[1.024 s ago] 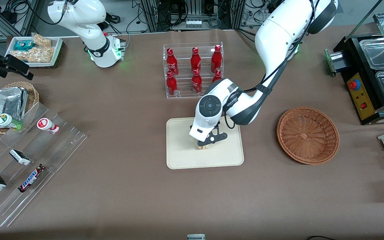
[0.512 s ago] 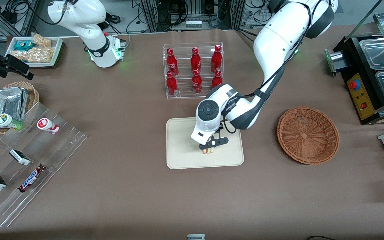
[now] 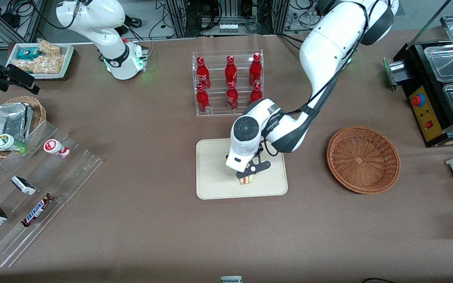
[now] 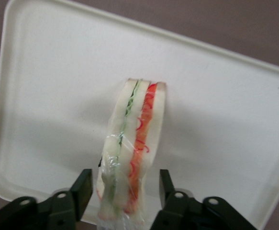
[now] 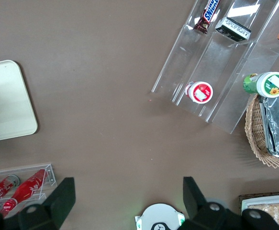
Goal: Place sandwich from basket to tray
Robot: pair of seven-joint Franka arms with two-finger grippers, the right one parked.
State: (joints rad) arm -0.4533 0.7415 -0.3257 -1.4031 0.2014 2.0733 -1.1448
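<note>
Sandwich (image 4: 129, 153): stands on its edge on the tray (image 3: 214, 184), wrapped in clear film, green and red filling lines facing the wrist camera. In the front view it (image 3: 246, 180) sits at about the middle of the tray.
Gripper (image 3: 250, 173): just above the sandwich, over the tray. Fingers (image 4: 82, 188) apart, one on each side of the wedge; a thin gap shows on both sides, so no clamp on the bread.
Tray edges: low raised rim, rounded corners. Sandwich lies about mid-tray, clear of the rim closest to the front camera. Bare tray surface spreads wide toward the parked arm's end.
Basket (image 3: 363, 159): on the table toward the working arm's end, well apart from the tray, nothing in it.
Bottle rack (image 3: 228, 82): farther from the front camera than the tray, close to the arm's wrist joint.
Open room: bare brown table (image 3: 151, 236) between tray and basket, and between tray and front camera.
</note>
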